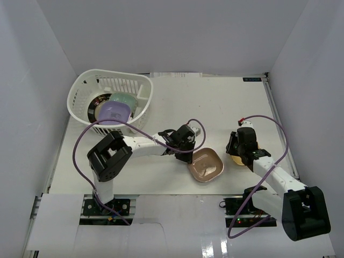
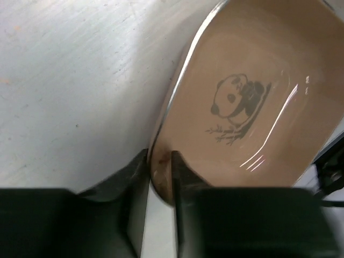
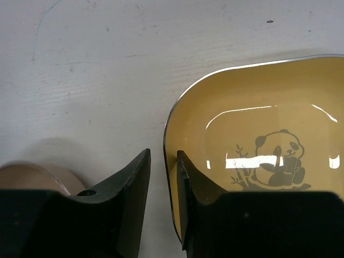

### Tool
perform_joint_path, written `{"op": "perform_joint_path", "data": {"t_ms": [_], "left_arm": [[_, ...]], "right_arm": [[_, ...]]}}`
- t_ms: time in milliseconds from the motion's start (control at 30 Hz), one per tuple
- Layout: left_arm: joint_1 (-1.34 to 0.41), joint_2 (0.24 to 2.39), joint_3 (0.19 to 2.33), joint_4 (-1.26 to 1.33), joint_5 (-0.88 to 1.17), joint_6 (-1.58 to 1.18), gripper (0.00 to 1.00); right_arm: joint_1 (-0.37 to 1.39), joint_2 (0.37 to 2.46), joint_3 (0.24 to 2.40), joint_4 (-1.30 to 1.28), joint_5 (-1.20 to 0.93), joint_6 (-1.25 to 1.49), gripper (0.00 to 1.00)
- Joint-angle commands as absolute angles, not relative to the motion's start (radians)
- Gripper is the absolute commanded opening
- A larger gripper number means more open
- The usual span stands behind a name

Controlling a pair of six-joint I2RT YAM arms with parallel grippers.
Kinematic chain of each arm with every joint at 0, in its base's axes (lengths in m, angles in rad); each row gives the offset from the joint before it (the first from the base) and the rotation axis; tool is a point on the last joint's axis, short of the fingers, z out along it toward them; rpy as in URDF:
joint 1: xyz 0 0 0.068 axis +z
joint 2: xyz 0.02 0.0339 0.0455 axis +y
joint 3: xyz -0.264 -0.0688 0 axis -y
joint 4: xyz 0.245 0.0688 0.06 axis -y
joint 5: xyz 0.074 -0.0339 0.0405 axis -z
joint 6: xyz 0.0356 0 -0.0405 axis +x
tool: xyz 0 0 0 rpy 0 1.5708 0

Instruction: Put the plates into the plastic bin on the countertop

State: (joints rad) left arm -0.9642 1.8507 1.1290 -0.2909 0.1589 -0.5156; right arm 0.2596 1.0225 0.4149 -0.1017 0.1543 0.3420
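Overhead, the left arm lies low, reaching toward three o'clock; the left gripper (image 2: 159, 156) is clenched on the rim of the brown-pink dish (image 2: 252, 97) at table centre. The right arm stretches toward eleven o'clock, and the right gripper (image 3: 163, 156) straddles the rim of the yellow dish (image 3: 258, 134), jaws narrowly parted. The plastic bin (image 1: 115, 72) sits at ten o'clock on the white countertop (image 1: 215, 102), which is enclosed by white walls.

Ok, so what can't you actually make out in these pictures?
Plastic bin, top view: the purple plate and mint plate cover whatever lies beneath; count unclear.
Yellow plate: top view, right arm hides most; right wrist view, frame edge cuts it.
Brown-pink plate, left wrist view: cut off; whether the left jaws pinch its rim, unclear.
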Motion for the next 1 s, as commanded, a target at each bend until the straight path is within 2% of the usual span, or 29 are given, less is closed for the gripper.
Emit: {"op": "perform_joint_path", "data": {"t_ms": [0,67,167,200,333,467,567,800,967], "left_arm": [[-0.966,1.841,1.152,-0.296,0.117,-0.499,0.14],[-0.965,1.824,1.141,-0.313,0.071,-0.499,0.00],[-0.965,1.743,1.121,-0.330,0.038,-0.497,0.00],[-0.963,1.711,1.117,-0.343,0.019,-0.499,0.00],[-0.924,1.475,1.108,-0.406,-0.040,-0.505,0.00],[-0.755,1.262,1.120,-0.501,-0.043,-0.522,0.00],[-0.591,1.168,1.163,-0.589,-0.145,-0.500,0.00],[-0.226,1.106,1.160,-0.580,-0.301,-0.454,0.00],[-0.091,1.144,1.121,-0.563,-0.304,-0.410,0.00]], "right_arm": [[0.252,1.035,0.410,-0.048,0.110,0.359,0.30],[0.249,1.037,0.408,-0.048,0.107,0.359,0.29],[0.245,1.042,0.410,-0.043,0.098,0.357,0.23],[0.245,1.042,0.408,-0.038,0.095,0.356,0.17],[0.244,1.037,0.405,-0.034,0.083,0.351,0.08],[0.245,1.013,0.397,-0.026,0.058,0.344,0.08],[0.248,0.974,0.387,-0.012,0.023,0.345,0.08],[0.308,0.959,0.431,-0.012,-0.022,0.350,0.08],[0.461,0.991,0.534,-0.020,0.060,0.351,0.08]]}}
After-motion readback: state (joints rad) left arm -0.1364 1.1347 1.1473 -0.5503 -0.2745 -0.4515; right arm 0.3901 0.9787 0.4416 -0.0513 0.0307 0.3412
